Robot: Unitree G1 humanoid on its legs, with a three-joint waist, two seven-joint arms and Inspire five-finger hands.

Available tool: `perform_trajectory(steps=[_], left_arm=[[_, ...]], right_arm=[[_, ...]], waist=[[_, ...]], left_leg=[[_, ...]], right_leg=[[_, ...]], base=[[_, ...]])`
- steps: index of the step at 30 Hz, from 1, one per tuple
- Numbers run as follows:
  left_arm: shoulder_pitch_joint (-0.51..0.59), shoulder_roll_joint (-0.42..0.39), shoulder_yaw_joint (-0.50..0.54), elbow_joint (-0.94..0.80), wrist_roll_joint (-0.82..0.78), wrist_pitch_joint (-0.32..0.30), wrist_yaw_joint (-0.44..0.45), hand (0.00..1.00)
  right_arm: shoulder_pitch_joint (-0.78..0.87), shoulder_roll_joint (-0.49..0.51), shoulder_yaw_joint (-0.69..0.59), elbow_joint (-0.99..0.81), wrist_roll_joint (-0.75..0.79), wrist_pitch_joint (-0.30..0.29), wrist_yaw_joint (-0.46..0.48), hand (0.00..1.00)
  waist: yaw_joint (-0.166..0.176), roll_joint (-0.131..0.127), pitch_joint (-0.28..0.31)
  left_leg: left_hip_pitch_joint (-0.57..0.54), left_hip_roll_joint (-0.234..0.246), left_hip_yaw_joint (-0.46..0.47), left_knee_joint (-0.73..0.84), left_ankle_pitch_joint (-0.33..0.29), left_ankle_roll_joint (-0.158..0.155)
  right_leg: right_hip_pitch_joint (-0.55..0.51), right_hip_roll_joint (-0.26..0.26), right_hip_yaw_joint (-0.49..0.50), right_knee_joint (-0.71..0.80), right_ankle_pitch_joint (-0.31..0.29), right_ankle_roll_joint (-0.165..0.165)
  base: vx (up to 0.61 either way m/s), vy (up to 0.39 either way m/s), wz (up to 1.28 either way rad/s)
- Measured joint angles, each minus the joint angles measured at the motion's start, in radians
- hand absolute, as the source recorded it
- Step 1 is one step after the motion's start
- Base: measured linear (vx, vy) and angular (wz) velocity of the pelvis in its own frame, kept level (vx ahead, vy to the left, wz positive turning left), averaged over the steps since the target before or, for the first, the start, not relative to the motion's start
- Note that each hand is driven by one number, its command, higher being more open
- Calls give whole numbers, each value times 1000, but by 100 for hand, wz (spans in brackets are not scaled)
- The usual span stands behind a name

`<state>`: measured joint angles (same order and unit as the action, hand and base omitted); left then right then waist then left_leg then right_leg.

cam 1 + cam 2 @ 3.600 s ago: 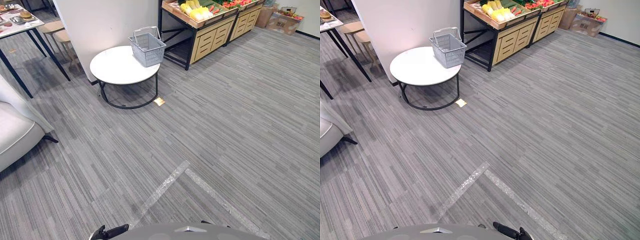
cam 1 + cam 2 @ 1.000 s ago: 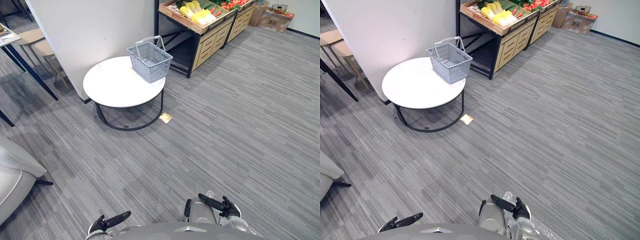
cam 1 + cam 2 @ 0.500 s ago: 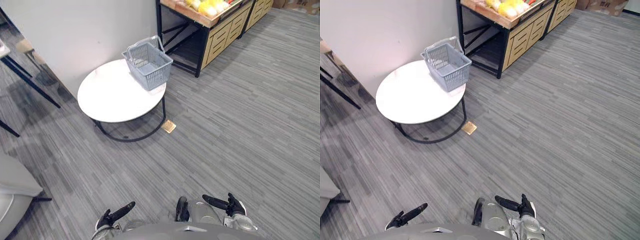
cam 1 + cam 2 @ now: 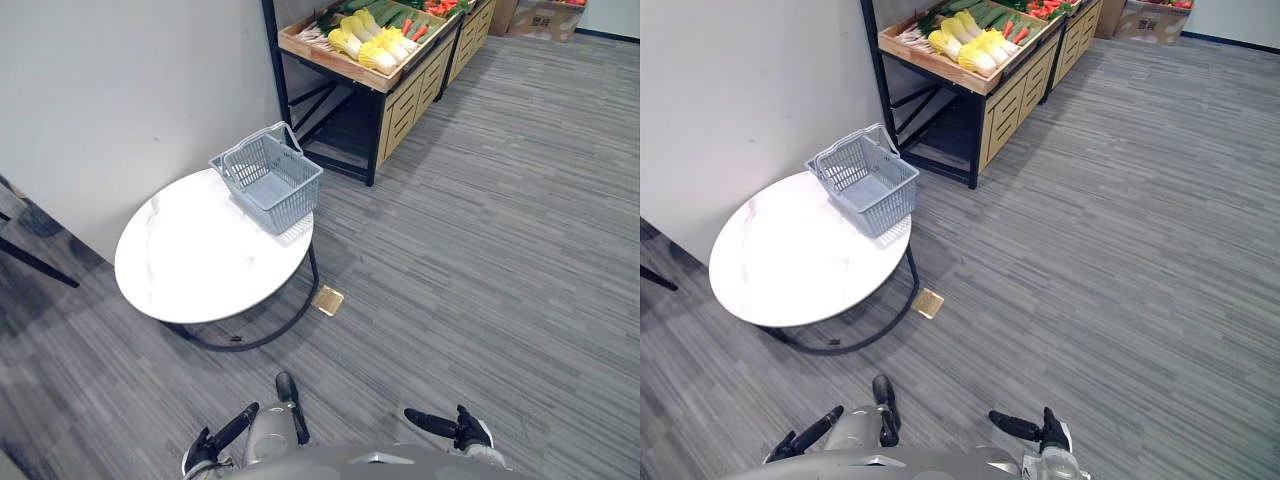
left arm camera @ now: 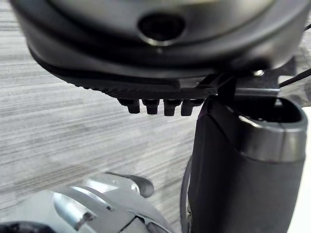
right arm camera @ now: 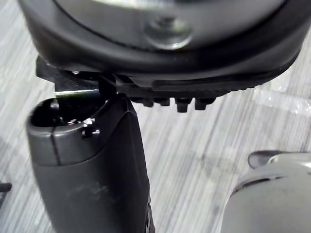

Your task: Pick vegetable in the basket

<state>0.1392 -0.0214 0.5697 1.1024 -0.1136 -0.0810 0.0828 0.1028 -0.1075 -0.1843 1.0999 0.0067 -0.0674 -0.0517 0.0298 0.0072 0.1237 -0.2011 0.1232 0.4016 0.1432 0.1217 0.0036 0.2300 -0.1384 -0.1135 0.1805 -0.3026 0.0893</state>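
Left eye view: basket (image 4: pixel 291 204) on table (image 4: pixel 195 262), cabbages (image 4: pixel 366 42) in crate (image 4: pixel 334 66)

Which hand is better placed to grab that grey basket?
Probably the left hand: the basket stands on the white table, ahead on the robot's left; the right hand hangs on the far side. Neither reaches yet.

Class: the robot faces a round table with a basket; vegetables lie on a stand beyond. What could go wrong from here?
1. The grey basket sits at the rim of the white table; a clumsy reach might push it off.
2. A small tan plate lies on the floor by the table's frame; a foot could catch it.
3. The vegetables lie far beyond the left hand and right hand, so an early reach would miss.
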Motion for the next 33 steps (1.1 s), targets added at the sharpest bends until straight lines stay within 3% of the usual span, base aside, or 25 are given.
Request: perform_trajectory(steps=[1, 2, 4, 5, 6, 8, 9, 10, 11, 13, 15, 18, 19, 20, 21, 22, 24, 29, 30, 33], left_arm=[[-1, 12, -3, 10, 5, -4, 7, 100], [1, 15, -2, 12, 2, -3, 7, 100], [-9, 41, -34, 51, 3, 4, 5, 100], [-14, 61, -86, 70, 6, 12, 3, 100], [-13, 83, -138, 78, 7, 17, -1, 100], [-11, 103, -179, 96, 11, 18, -1, 100], [-13, 108, -191, 109, 24, 20, 0, 100], [-12, 110, -213, 118, 40, 21, 0, 100], [-12, 109, -221, 118, 44, 20, 0, 100], [-14, 109, -239, 126, 46, 21, -3, 100], [-14, 107, -236, 125, 45, 21, -3, 100], [-13, 94, -196, 105, 46, 20, -5, 100], [-12, 89, -170, 94, 46, 18, -5, 100], [-12, 78, -151, 95, 47, 20, -2, 100], [-10, 63, -133, 93, 47, 20, -4, 100], [-3, 38, -89, 82, 50, 20, -11, 100], [-1, 18, -45, 64, 50, 20, -21, 100], [6, 9, -2, 43, 42, 19, -22, 100], [8, 16, -14, 42, 42, 20, -22, 100], [9, 37, -84, 53, 42, 21, -19, 100]], right_arm=[[-8, 6, -4, 10, -1, -1, 10, 100], [-8, 9, -7, 12, -2, -3, 16, 100], [-3, 19, -39, 27, -3, -6, 21, 100], [2, 23, -48, 31, -4, -6, 22, 100], [8, 21, -49, 34, -4, -5, 22, 100], [9, 21, -42, 30, -2, -6, 28, 100], [8, 19, -40, 22, -3, -7, 32, 100], [-3, 16, -42, 15, -2, -10, 34, 100], [-3, 13, -43, 10, 0, -10, 33, 100], [-1, 12, -42, -26, 0, -11, 30, 100], [-1, 12, -42, -26, 0, -10, 28, 100], [0, 17, -26, -25, -2, -8, 25, 100], [2, 16, -3, -25, -2, -7, 23, 100], [3, 0, 24, -25, -2, -6, 25, 100], [3, -16, 44, -26, -4, -7, 26, 100], [0, -37, 78, -29, -15, -7, 26, 100], [0, -46, 105, -44, -39, -7, 26, 100], [-4, -59, 177, -39, -44, -6, 33, 100], [-2, -55, 175, -27, -41, -6, 36, 100], [-6, -51, 153, -1, -39, -7, 36, 100]], waist=[[-3, -21, -17], [-5, -25, -24], [-9, -30, -43], [-10, -29, -42], [-18, -32, -43], [-31, -42, -48], [-41, -40, -47], [-45, -30, -40], [-49, -25, -36], [-62, -13, -28], [-61, -13, -23], [-52, -15, -18], [-48, -21, -14], [-41, -24, -11], [-33, -6, -17], [-30, 17, -18], [-31, 21, -10], [-16, 13, -11], [-22, 1, -6], [-33, -2, -4]], left_leg=[[-4, -20, 24, 31, -30, 22], [-3, -25, 27, 49, -55, 28], [39, -48, 16, 84, -121, 38], [100, -69, 4, 64, -163, 41], [161, -96, 7, 38, -192, 45], [244, -127, 6, 10, -219, 44], [291, -140, -4, -14, -224, 42], [348, -147, -13, -47, -224, 41], [368, -147, -20, -58, -224, 40], [427, -144, -53, -88, -232, 27], [449, -137, -83, -95, -241, 13], [450, -114, -130, -80, -279, -21], [447, -100, -155, -53, -307, -38], [444, -68, -176, -25, -331, -69], [439, -41, -182, -18, -337, -80], [430, -2, -193, -18, -328, -113], [432, 36, -238, -53, -284, -148], [375, 84, -304, -36, -214, -140], [339, 92, -322, -16, -189, -130], [314, 94, -284, -10, -157, -122]], right_leg=[[-10, -31, 41, 2, 47, 13], [-11, -37, 61, 9, 75, 10], [-47, -53, 90, 159, 152, 4], [-99, -68, 95, 349, 207, 0], [-176, -91, 122, 547, 320, 12], [-275, -125, 123, 801, 385, 9], [-319, -142, 89, 879, 357, -25], [-358, -159, 28, 929, 283, -46], [-370, -164, -6, 928, 248, -46], [-392, -178, -149, 783, 165, -57], [-399, -169, -189, 612, 142, -63], [-378, -130, -87, 283, 168, -35], [-363, -110, 18, 178, 197, -17], [-349, -73, 56, 173, 249, 19], [-348, -46, 57, 179, 245, 12], [-356, -20, 30, 204, 215, -1], [-356, 1, -43, 251, 155, -33], [-314, 23, -152, 217, 130, -64], [-280, 16, -222, 189, 124, -71], [-241, -3, -305, 175, 111, -76]], base=[[475, 301, -14], [566, 378, -10], [557, 390, 6], [529, 374, 17], [400, 287, 17], [343, 225, 13], [426, 207, 19], [349, 136, 22], [267, 82, 30], [250, 2, 43], [248, -123, 51], [233, -272, 48], [248, -385, 41], [265, -411, 30], [277, -404, 26], [258, -365, 36], [220, -368, 69], [76, -261, 73], [-15, -196, 94], [-52, -143, 106]])
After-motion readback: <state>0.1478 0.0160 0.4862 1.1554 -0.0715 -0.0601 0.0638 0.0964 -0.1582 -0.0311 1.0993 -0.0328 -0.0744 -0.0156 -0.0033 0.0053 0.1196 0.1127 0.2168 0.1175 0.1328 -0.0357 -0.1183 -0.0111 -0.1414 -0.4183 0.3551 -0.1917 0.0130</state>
